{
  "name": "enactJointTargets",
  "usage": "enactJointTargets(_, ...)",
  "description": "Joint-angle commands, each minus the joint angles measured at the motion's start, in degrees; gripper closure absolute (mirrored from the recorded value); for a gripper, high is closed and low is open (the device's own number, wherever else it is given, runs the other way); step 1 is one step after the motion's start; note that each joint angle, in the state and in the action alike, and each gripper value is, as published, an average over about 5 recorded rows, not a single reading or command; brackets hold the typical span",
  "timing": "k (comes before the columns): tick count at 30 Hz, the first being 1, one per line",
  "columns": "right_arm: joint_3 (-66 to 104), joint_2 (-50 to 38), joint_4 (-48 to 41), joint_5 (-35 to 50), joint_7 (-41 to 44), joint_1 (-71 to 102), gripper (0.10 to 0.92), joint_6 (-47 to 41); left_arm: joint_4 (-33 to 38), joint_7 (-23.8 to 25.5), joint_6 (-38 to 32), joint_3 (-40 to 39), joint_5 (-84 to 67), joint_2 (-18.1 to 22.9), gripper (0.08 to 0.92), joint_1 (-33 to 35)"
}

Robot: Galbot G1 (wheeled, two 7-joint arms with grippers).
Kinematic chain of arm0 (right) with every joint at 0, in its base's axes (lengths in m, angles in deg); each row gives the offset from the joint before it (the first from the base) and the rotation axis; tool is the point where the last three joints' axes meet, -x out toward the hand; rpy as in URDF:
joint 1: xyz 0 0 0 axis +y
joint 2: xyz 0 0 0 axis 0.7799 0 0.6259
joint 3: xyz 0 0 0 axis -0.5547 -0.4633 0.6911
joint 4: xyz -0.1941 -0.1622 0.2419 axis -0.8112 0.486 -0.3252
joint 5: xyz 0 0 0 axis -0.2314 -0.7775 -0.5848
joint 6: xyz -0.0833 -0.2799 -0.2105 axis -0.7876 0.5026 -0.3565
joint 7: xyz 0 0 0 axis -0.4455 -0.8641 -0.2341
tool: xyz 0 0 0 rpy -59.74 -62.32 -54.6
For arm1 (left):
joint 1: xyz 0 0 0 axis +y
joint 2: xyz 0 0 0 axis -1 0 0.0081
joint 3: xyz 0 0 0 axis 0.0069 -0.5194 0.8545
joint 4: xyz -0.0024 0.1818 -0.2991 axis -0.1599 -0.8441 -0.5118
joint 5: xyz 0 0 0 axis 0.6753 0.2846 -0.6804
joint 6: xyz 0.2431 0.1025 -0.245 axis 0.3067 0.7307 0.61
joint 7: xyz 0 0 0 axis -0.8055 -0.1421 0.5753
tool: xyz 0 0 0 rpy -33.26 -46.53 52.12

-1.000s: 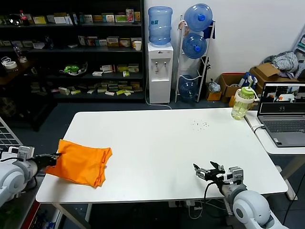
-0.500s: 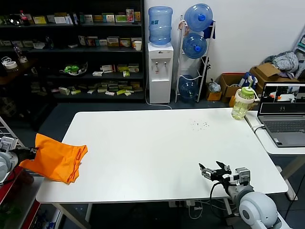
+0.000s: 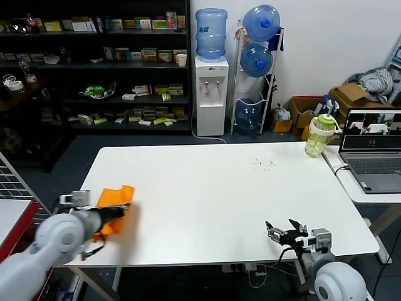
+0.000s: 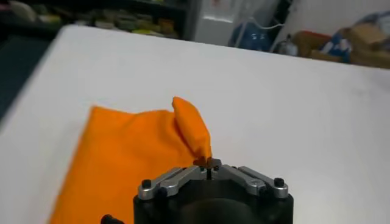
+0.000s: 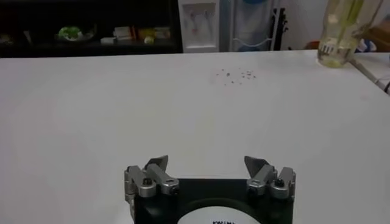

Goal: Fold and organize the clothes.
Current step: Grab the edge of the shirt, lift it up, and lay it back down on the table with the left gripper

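1. Check the left gripper [image 4: 209, 163]: its fingers are closed together on a pinched fold of the orange T-shirt [image 4: 134, 152], which rises in a small peak at the tips.
2. Note the shirt's position: folded into a compact packet at the worktop's [image 3: 213, 200] left near corner, close to the edge. The pinch probably serves to drag the packet right, toward the worktop's middle.
3. Check the right gripper [image 5: 209, 171]: its fingers are spread wide and hold nothing; it waits at the near right edge, well apart from the shirt.
4. Observe the free room: the worktop's middle is bare apart from small specks [image 3: 263, 164]. A green-lidded bottle [image 3: 317, 135] stands at the far right corner, beside a laptop [image 3: 374, 153].
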Motion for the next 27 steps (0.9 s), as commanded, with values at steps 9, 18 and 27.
enactJointTargets(9,2.0,2.4,0.8,-1.3,-0.2,3.5,0.203,-0.4,-16.6,-12.8,0.2,-24.8,-2.0,31.7,0.908,-25.4)
enactJointTargets(18,1.5,2.3,0.6,-1.1,-0.3,2.9,0.203,-0.4,-17.6,-14.2,0.0,-26.0,-1.4,36.1,0.908,-25.7)
enactJointTargets(27,1.4,2.2,0.4,-0.8,-0.3,2.5,0.203,-0.4,-18.1,-15.0,-0.3,-27.6,-0.6,38.3,0.908,-25.6)
